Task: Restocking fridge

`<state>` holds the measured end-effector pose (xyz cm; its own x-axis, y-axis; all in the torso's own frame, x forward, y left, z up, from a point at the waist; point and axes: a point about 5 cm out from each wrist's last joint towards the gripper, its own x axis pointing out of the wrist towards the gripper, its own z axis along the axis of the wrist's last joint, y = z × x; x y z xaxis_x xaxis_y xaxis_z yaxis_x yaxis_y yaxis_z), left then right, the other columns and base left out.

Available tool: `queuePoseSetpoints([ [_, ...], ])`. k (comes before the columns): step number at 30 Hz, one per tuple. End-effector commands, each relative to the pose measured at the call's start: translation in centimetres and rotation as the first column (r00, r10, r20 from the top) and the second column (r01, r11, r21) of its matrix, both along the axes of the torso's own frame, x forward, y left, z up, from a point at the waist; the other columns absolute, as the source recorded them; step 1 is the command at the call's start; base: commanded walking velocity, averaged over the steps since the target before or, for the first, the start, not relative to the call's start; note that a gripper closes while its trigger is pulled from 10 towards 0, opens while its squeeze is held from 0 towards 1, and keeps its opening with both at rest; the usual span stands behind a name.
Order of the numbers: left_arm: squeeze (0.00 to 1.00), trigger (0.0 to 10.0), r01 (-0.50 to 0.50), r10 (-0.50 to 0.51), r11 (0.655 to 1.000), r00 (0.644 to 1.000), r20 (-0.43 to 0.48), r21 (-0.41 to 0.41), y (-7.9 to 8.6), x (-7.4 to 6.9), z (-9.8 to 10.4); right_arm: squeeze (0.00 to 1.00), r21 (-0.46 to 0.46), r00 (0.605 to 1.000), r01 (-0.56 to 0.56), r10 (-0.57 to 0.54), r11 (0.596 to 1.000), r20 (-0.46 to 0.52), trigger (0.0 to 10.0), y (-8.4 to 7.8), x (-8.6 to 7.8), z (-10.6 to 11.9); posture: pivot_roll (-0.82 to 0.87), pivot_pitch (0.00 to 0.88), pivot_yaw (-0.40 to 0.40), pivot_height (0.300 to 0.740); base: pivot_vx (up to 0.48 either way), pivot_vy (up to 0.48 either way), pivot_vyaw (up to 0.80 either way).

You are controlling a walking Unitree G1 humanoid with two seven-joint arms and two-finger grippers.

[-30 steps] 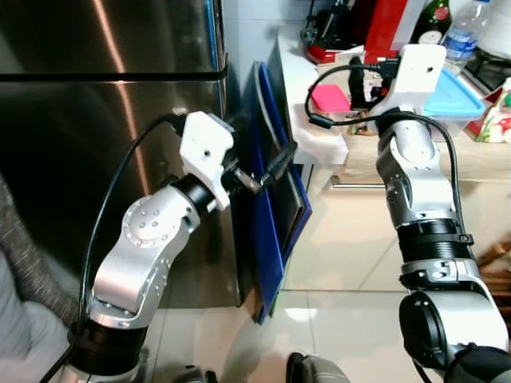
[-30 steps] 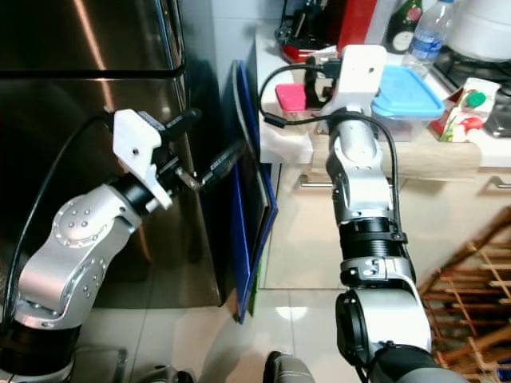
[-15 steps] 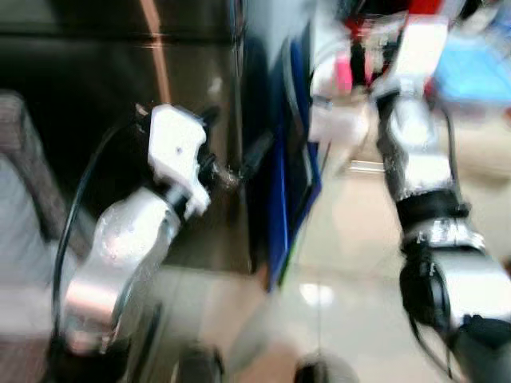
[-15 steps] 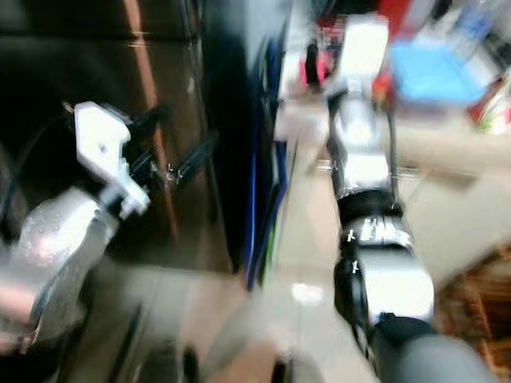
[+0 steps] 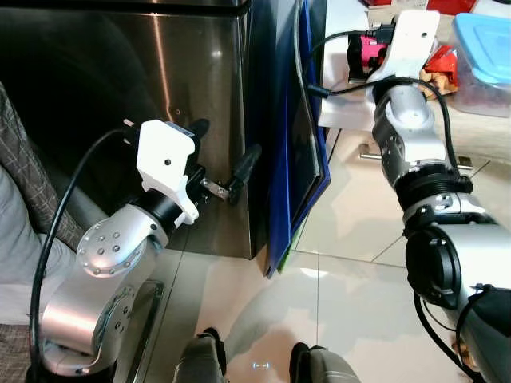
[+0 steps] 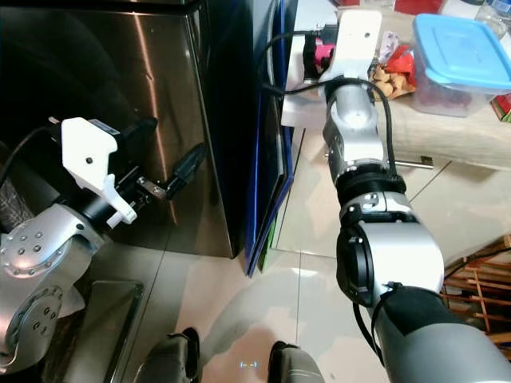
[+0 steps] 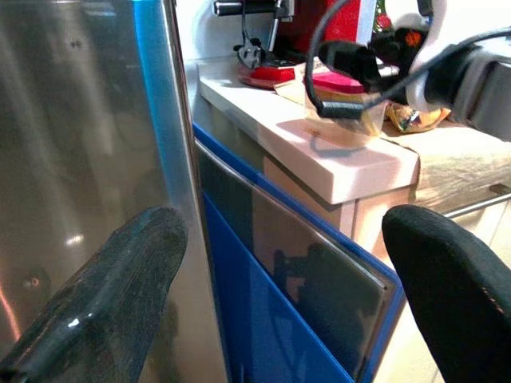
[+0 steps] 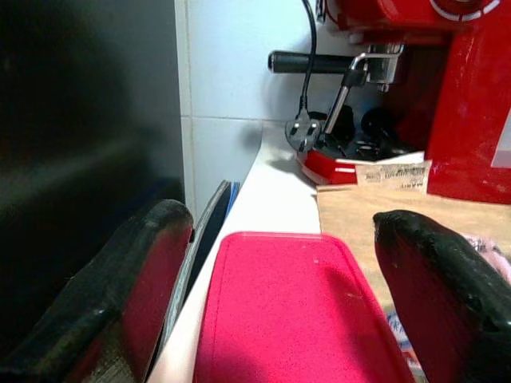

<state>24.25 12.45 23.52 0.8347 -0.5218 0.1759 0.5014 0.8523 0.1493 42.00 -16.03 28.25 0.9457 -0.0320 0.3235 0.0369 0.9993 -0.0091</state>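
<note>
Fridge on the L, steel door closed. L gripper is raised just in front of the door near its R edge, fingers apart, holding nothing. Risk: a fingertip could scrape or knock the steel if the arm swings w/o lining up on the door edge; no handle is visible here, so a blind pull may slip off.

Blue-framed panels lean in the gap btwn fridge and counter; a swinging door or arm could tip them.

R gripper hovers over the pink-lidded container at the counter's edge, fingers spread either side, not yet clamped. An off-centre grip could push it off the edge or into the wrappers nearby. Blue-lidded tub sits further R, well apart.
</note>
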Motion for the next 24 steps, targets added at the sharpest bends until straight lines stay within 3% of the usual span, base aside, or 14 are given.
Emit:
queuePoseSetpoints([
  [1, 0.0, 10.0, -0.016, 0.016, 1.0, 1.0, -0.007, 0.001, 0.3, -0.4, 0.0, 0.05, 0.015, 1.0, 0.026, -0.026, 1.0, 0.0, 10.0, -0.5, 0.1, 0.1, 0.22, 0.245, 0.028, 0.74, 0.0, 0.0, 0.0],
  [4, 0.0, 10.0, -0.022, 0.022, 1.0, 1.0, -0.021, 0.004, 0.3, -0.5, -0.2, 0.0, 0.041, 1.0, 0.02, -0.02, 0.999, -0.022, 10.0, -0.7, 0.2, 0.0, 0.22, 0.248, 0.023, 0.74, 0.0, 0.0, 0.0],
  [8, 0.0, 10.0, -0.028, 0.028, 1.0, 0.999, -0.035, 0.002, 0.3, -0.5, -0.4, 0.0, 0.099, 0.998, 0.02, -0.014, 0.995, -0.068, 10.0, -0.8, 0.3, -0.6, 0.22, 0.251, 0.021, 0.74, 0.0, 0.0, 0.0],
  [15, 0.0, 10.0, -0.038, 0.038, 0.999, 0.998, -0.052, 0.002, 0.3, -0.7, -0.4, 0.0, 0.12, 0.989, 0.032, -0.014, 0.992, -0.149, 10.0, -1.2, 0.5, -1.6, 0.22, 0.256, 0.02, 0.74, 0.0, 0.0, 0.0],
  [24, 0.0, 10.0, -0.058, 0.055, 0.998, 0.996, -0.073, -0.03, 0.4, -0.5, -0.5, 0.0, 0.075, 0.975, 0.026, -0.009, 0.997, -0.22, 10.0, -1.5, 0.6, -2.1, 0.21, 0.261, 0.014, 0.74, 0.0, 0.0, 0.0],
])
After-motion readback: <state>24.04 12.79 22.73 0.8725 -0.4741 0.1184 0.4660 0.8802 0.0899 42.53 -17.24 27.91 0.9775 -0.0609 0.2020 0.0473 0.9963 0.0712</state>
